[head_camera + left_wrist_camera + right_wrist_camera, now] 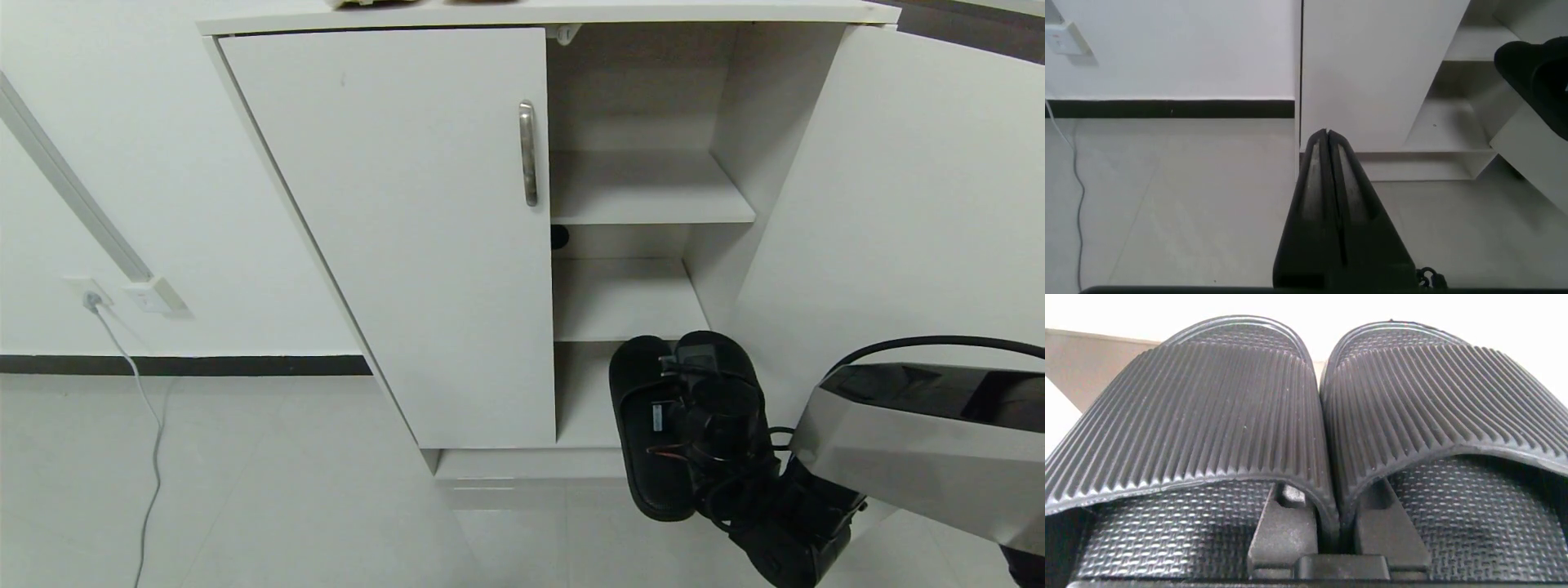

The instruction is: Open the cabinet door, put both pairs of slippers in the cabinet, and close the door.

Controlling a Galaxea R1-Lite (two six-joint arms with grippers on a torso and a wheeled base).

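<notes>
A pair of black slippers [649, 425] hangs side by side in my right gripper [700, 392], just in front of the white cabinet's bottom compartment [581, 400]. In the right wrist view the fingers [1284, 527] pinch the slippers' inner edges, under the ribbed straps [1208, 408]. The cabinet's right door [898, 204] stands open and its left door [392, 229], with a metal handle [528, 153], is closed. My left gripper [1327, 140] is shut with nothing in it, low over the floor in front of the closed door [1372, 65]. The slippers [1535, 65] show off to its side.
Two bare shelves [645, 192] [624, 298] sit above the bottom compartment. A wall socket [91, 298] with a grey cable [151, 441] trailing on the tiled floor is at the left. Something lies on the cabinet top [359, 3].
</notes>
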